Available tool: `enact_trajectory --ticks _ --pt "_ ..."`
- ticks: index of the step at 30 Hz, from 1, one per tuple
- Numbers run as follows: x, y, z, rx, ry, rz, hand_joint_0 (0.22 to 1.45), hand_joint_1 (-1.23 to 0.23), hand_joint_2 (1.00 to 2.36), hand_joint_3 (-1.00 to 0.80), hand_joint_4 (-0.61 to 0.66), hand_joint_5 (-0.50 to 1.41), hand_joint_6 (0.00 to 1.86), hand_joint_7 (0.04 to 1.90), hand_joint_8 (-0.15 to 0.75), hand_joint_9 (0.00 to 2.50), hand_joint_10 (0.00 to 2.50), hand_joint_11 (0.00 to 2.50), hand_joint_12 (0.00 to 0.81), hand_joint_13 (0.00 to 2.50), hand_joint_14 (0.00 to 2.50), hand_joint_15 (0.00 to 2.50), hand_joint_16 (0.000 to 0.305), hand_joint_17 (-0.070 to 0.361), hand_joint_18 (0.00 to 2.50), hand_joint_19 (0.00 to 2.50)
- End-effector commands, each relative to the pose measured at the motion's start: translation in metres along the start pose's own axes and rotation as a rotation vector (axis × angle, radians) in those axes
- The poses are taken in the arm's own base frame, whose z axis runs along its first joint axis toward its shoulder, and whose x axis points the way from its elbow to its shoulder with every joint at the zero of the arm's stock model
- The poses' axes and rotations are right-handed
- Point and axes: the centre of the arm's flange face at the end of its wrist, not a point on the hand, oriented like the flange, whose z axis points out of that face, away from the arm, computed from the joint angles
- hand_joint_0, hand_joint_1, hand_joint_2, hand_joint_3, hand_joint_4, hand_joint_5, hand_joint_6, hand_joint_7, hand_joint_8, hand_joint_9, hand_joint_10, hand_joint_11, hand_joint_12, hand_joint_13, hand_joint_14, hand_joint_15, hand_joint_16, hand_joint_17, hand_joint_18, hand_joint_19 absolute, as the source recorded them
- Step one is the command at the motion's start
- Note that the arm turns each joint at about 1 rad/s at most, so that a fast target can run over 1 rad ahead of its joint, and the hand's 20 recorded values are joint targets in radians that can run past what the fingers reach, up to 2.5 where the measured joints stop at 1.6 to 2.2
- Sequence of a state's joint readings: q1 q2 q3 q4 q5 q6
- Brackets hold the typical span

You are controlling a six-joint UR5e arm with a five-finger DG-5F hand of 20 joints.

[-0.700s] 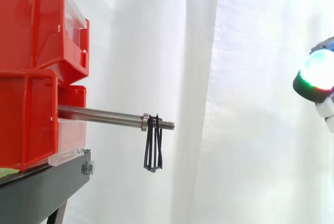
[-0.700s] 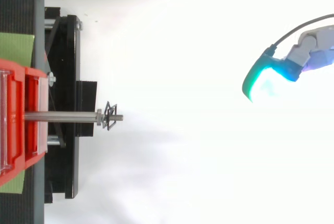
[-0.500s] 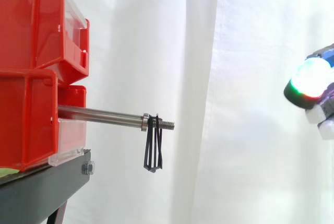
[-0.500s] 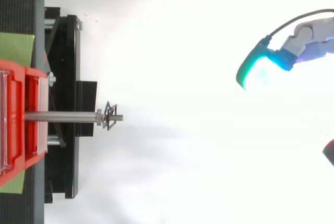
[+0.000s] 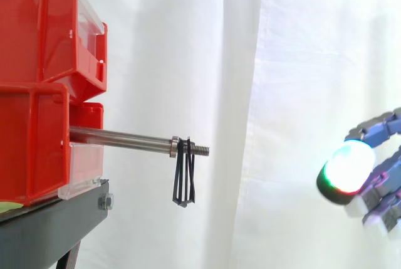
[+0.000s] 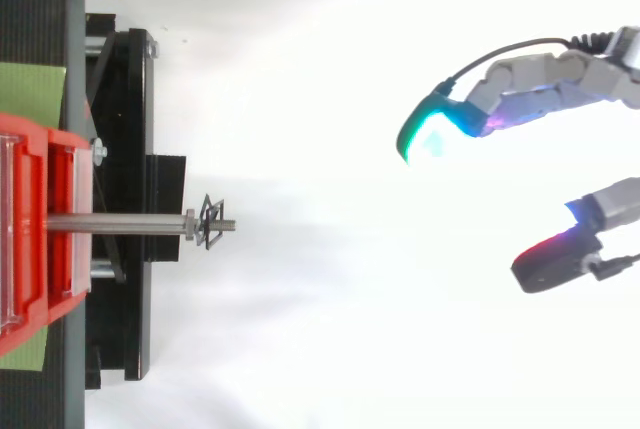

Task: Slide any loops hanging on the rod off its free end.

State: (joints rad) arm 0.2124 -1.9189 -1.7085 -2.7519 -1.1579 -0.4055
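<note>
The black loops (image 5: pixel 183 176) hang bunched on the rod (image 5: pixel 122 137), close to its free end. From the side they droop straight down as a narrow bundle. From above they show as a small tangle across the rod. A metal collar (image 5: pixel 173 146) sits on the rod just beside them on the bin side. On their other side the short threaded tip (image 5: pixel 200 150) pokes out bare.

The rod runs level and comes out of the front of the lower red bin (image 5: pixel 32 145). A second red bin (image 5: pixel 44 27) is stacked on top of that one. Both rest on the black stand (image 6: pixel 127 139), and in the top view a green patch (image 6: pixel 30 89) lies beside the bins. The white curtain (image 5: pixel 285 56) hangs behind everything.

The hand (image 6: pixel 545 77) is well apart from the rod's tip, out past its free end, and in the side view it sits lower than the rod. Its fingers are spread and gently bent, and they hold nothing. One fingertip (image 6: pixel 424 136) glows green and cyan and points toward the rod. Another (image 6: pixel 548 266), with a red glow, sits apart from it. Between the hand and the loops there is just open white ground.
</note>
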Motion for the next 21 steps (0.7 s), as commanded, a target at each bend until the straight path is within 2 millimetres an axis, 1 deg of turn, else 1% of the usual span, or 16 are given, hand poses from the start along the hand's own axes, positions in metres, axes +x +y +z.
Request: enact_trajectory --ticks 1,3,4,9,10,14,15,17,18,19,21 --pt "0.013 -0.017 0.01 0.001 -0.015 -0.024 0.55 -0.7 1.0 -0.5 0.32 -0.19 0.5 0.87 0.288 0.67 0.0 0.07 0.241 0.78 0.0 0.01 0.029 0.066 0.72 0.11" --pt "0.018 -0.021 0.014 -0.006 -0.018 -0.024 0.54 -0.66 1.0 -0.5 0.32 -0.19 0.5 0.87 0.291 0.68 0.0 0.06 0.243 0.79 0.0 0.01 0.03 0.067 0.72 0.11" --pt "0.021 -0.022 0.016 -0.013 -0.026 -0.022 0.53 -0.62 1.0 -0.5 0.33 -0.19 0.5 0.87 0.299 0.7 0.0 0.07 0.245 0.8 0.0 0.02 0.03 0.068 0.72 0.11" --pt "0.022 -0.019 0.018 -0.025 -0.06 -0.054 0.53 -0.58 1.0 -0.5 0.33 -0.19 0.5 0.88 0.305 0.71 0.0 0.07 0.246 0.81 0.0 0.02 0.031 0.069 0.73 0.12" --pt "0.024 -0.021 0.02 -0.021 -0.08 -0.107 0.52 -0.58 1.0 -0.5 0.33 -0.19 0.5 0.88 0.304 0.71 0.0 0.07 0.246 0.81 0.0 0.02 0.031 0.069 0.73 0.12" --pt "0.026 -0.022 0.022 -0.023 -0.095 -0.147 0.53 -0.57 1.0 -0.5 0.33 -0.19 0.5 0.87 0.308 0.72 0.0 0.08 0.248 0.82 0.0 0.02 0.031 0.07 0.74 0.13" --pt "0.033 -0.031 0.026 -0.025 -0.093 -0.154 0.52 -0.57 1.0 -0.5 0.33 -0.19 0.5 0.87 0.308 0.73 0.0 0.08 0.248 0.82 0.0 0.03 0.031 0.07 0.74 0.13" --pt "0.034 -0.031 0.028 -0.036 -0.099 -0.144 0.53 -0.56 1.0 -0.5 0.34 -0.19 0.5 0.87 0.309 0.73 0.0 0.08 0.247 0.82 0.0 0.03 0.031 0.07 0.74 0.13" --pt "0.042 -0.041 0.032 -0.037 -0.095 -0.136 0.53 -0.56 1.0 -0.5 0.33 -0.18 0.5 0.87 0.309 0.73 0.0 0.08 0.249 0.82 0.0 0.03 0.031 0.07 0.74 0.13" --pt "0.042 -0.042 0.033 -0.039 -0.096 -0.132 0.53 -0.56 1.0 -0.5 0.33 -0.18 0.5 0.87 0.31 0.73 0.0 0.08 0.247 0.82 0.0 0.03 0.031 0.07 0.74 0.13" --pt "0.047 -0.049 0.036 -0.037 -0.095 -0.127 0.53 -0.56 1.0 -0.5 0.34 -0.18 0.5 0.87 0.308 0.74 0.0 0.09 0.251 0.83 0.0 0.03 0.031 0.07 0.74 0.14"
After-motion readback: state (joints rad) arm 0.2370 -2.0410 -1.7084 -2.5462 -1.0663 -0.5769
